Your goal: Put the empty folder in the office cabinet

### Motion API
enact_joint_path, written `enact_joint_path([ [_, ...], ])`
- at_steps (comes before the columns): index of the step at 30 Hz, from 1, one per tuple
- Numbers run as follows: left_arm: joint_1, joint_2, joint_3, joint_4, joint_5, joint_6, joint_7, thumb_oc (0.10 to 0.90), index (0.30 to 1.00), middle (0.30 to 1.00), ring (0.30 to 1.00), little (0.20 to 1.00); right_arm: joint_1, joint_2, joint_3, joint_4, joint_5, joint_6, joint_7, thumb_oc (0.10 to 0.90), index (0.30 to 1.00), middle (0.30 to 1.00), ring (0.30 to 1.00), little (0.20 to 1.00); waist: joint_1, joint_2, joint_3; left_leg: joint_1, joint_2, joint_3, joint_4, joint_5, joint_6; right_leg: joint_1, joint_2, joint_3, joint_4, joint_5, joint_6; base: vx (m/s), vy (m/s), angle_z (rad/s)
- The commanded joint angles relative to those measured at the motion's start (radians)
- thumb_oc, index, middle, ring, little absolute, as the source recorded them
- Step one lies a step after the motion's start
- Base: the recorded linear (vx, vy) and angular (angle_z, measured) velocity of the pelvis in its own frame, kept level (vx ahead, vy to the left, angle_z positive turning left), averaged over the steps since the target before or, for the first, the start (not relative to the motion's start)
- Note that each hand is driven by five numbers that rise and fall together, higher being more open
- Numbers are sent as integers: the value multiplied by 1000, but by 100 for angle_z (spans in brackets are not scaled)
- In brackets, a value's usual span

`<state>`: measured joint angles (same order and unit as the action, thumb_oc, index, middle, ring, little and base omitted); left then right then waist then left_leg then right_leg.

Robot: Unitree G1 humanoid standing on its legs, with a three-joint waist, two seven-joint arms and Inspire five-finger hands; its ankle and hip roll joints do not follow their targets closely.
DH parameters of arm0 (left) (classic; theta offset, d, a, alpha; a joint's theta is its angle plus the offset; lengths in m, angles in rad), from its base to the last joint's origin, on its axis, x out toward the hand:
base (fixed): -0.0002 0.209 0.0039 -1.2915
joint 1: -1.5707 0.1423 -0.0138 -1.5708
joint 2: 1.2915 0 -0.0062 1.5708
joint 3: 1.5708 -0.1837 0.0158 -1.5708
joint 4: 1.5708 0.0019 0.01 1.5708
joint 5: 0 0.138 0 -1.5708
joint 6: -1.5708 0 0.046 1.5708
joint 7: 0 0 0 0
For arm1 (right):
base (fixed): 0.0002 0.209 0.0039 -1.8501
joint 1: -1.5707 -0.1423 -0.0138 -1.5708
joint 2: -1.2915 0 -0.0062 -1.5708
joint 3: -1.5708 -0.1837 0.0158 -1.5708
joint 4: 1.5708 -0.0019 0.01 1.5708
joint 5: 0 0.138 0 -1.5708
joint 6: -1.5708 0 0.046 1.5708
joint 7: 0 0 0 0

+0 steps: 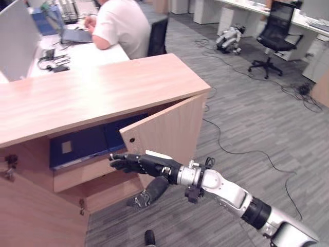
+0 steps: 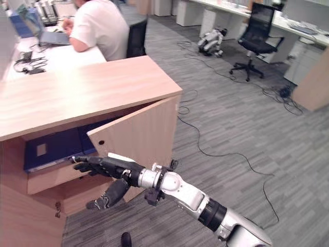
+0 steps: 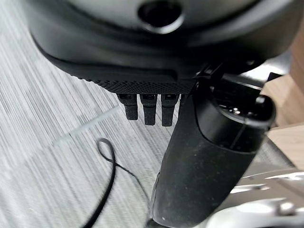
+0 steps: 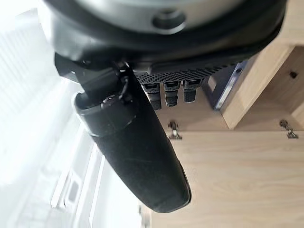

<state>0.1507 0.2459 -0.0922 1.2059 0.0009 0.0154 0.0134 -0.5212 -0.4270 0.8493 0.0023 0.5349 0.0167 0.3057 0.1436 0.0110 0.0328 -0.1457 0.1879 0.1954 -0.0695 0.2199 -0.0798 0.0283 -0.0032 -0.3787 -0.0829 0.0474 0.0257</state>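
A dark blue folder [image 1: 87,144] lies flat on the upper shelf inside the wooden cabinet [image 1: 103,92], with no hand touching it. The cabinet's right door [image 1: 169,134] stands partly open. My right hand [image 1: 141,163] is open, its fingers straight and level at the door's free edge, fingertips just in front of the shelf below the folder, thumb hanging down. In the right wrist view the right hand [image 4: 137,142] looks into the cabinet's wooden inside. My left hand [image 3: 209,156] hangs over the grey floor, relaxed and holding nothing.
The cabinet's left door [image 1: 31,216] is swung open at the lower left. A person [image 1: 123,23] sits at a white desk behind the cabinet. An office chair [image 1: 275,31], a small robot dog [image 1: 230,38] and floor cables [image 1: 241,152] lie to the right.
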Motion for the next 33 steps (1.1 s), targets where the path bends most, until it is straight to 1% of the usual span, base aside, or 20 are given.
enact_joint_path([
  [1,-110,84,-12,6,-69,-15,18,800,900,900,900,900,-77,-68,-93,-70,-40,-90,-18,800,900,900,900,900,13,-23,120,3,36,-33,32,-40,-65,-12,-18,-15,2,-142,11,-81,-108,107],
  [3,-125,87,4,-12,-108,-23,21,800,900,900,900,900,-12,-151,-144,-37,-137,-94,-50,800,900,900,900,900,22,-7,142,-30,20,-60,21,-32,-80,-16,-38,-98,34,-178,9,-64,-130,155],
  [4,-122,84,13,-16,-121,-23,14,800,900,900,900,900,24,-171,-160,-7,-196,-83,-63,800,900,900,900,900,22,-5,140,-25,8,-47,35,-59,-63,-21,-48,-130,49,-185,9,-67,-110,182],
  [5,-116,82,23,-31,-125,-25,17,800,900,900,900,900,78,-194,-189,9,-257,-80,-77,800,900,900,900,900,19,-10,145,-24,-11,-22,100,-119,-40,-24,-66,-159,70,-189,3,-62,-38,151],
  [6,-115,83,21,-32,-125,-25,18,800,900,900,900,900,81,-194,-191,9,-259,-80,-77,800,900,900,900,900,18,-10,143,-30,-11,-24,110,-125,-39,-26,-67,-161,72,-191,4,-95,-25,119],
  [7,-116,81,26,-38,-128,-27,18,800,900,900,900,900,103,-204,-201,39,-298,-70,-85,800,900,900,900,900,17,-12,148,-26,-24,-4,148,-160,-28,-30,-80,-181,83,-191,-4,-113,-1,84],
  [8,-107,72,37,-37,-139,-23,15,800,900,900,900,900,170,-216,-237,107,-361,-49,-100,800,900,900,900,900,17,-15,154,-20,-47,15,231,-240,-11,-36,-104,-218,101,-196,-11,-112,-2,68],
  [9,-106,72,35,-38,-139,-23,15,800,900,900,900,900,173,-215,-239,107,-363,-49,-100,800,900,900,900,900,17,-15,152,-23,-46,13,238,-245,-10,-36,-104,-220,103,-198,-10,-95,14,102],
  [11,-105,45,37,-19,-151,-20,8,800,900,900,900,900,259,-201,-297,210,-392,-19,-131,800,900,900,900,900,13,-11,154,1,-72,27,283,-311,4,-38,-125,-264,104,-189,-10,-52,62,89],
  [12,-86,19,44,-8,-161,-13,-3,800,900,900,900,900,325,-198,-346,267,-455,2,-145,800,900,900,900,900,6,-2,141,39,-90,47,255,-340,10,-37,-133,-296,87,-175,-3,-12,87,85],
  [14,-81,19,36,-9,-162,-13,-3,800,900,900,900,900,337,-197,-352,267,-462,0,-145,800,900,900,900,900,7,1,136,46,-93,43,246,-338,12,-30,-132,-302,83,-172,1,38,84,97],
  [15,-60,-14,32,12,-152,-2,-17,800,900,900,900,900,381,-165,-397,394,-545,37,-178,800,900,900,900,900,7,20,112,70,-110,51,175,-315,17,-22,-136,-334,63,-148,14,103,155,96],
  [18,-38,-30,47,54,-156,6,-17,800,900,900,900,900,428,-78,-460,608,-583,62,-239,800,900,900,900,900,15,36,75,104,-145,17,46,-270,27,-5,-151,-355,64,-137,26,126,228,66],
  [21,-39,-36,71,92,-191,14,-9,800,900,900,900,900,425,35,-549,870,-499,73,-319,800,900,900,900,900,35,55,63,119,-172,-22,-9,-246,46,-1,-182,-369,111,-142,33,77,219,37],
  [23,-50,-34,91,102,-214,9,3,800,900,900,900,900,412,96,-622,1024,-389,59,-358,800,900,900,900,900,43,67,57,123,-192,-47,-15,-249,59,4,-206,-376,138,-142,41,73,264,54],
  [24,-64,-11,117,114,-219,2,30,800,900,900,900,900,408,134,-700,1147,-284,51,-392,800,900,900,900,900,56,79,49,125,-213,-74,-18,-252,70,13,-234,-393,162,-141,48,59,210,91],
  [25,-66,-9,116,114,-220,1,30,800,900,900,900,900,404,135,-701,1153,-282,48,-392,800,900,900,900,900,55,77,51,126,-214,-76,-18,-252,71,14,-236,-395,164,-142,50,75,318,105],
  [26,-55,20,141,84,-254,-3,33,800,900,900,900,900,403,136,-766,1260,-218,49,-381,800,900,900,900,900,67,98,45,126,-235,-104,-18,-254,80,28,-265,-419,182,-134,62,81,244,54],
  [29,-118,36,159,28,-307,-34,75,800,900,900,900,900,414,155,-802,1313,-184,41,-407,800,900,900,900,900,52,93,32,136,-254,-112,-18,-265,87,38,-287,-413,194,-124,77,90,191,44],
  [33,-126,124,186,-151,-309,-69,134,800,900,900,900,900,429,147,-846,1341,-161,30,-416,800,900,900,900,900,58,83,23,143,-272,-121,-18,-274,98,49,-299,-407,187,-101,100,76,106,4],
])
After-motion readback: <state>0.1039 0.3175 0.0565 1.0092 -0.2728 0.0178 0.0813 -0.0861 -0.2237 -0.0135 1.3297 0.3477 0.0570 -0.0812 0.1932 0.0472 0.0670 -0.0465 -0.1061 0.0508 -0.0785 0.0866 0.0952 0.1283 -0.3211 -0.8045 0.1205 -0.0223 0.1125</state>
